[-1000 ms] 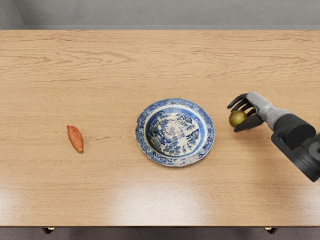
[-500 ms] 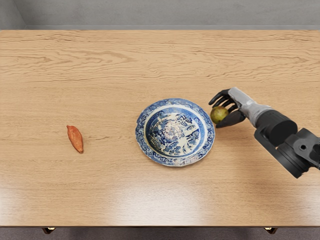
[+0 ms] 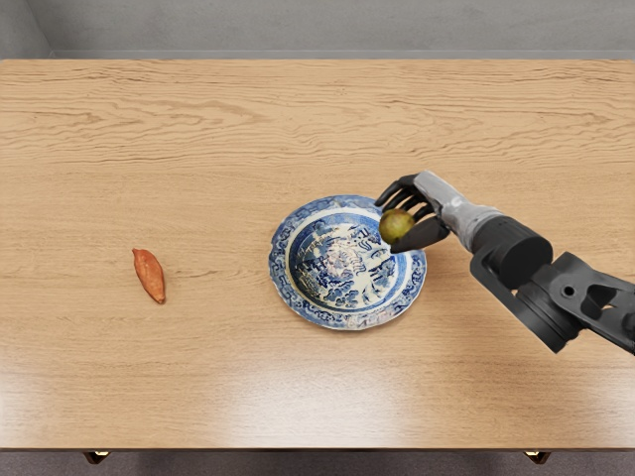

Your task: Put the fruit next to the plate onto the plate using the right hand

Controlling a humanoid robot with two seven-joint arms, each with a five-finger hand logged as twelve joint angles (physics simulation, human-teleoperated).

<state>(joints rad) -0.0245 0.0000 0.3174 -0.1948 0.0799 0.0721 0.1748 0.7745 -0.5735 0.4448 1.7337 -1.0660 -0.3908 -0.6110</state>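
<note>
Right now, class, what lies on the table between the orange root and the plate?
Head view: only bare tabletop between orange root and plate.

Bright, flat, even light; clean render.
Table (image 3: 317, 119) is lit evenly, with a pale washed-out sheen along its near edge. Shadows are weak, just a thin dark line under the plate (image 3: 288, 297) rim. The fruit (image 3: 396, 225) in my right hand (image 3: 415, 210) is lit from above. Wood grain and plate pattern are sharp corner to corner.

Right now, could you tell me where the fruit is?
In the head view, the fruit is in the right hand, over the upper right rim of the plate.
</note>
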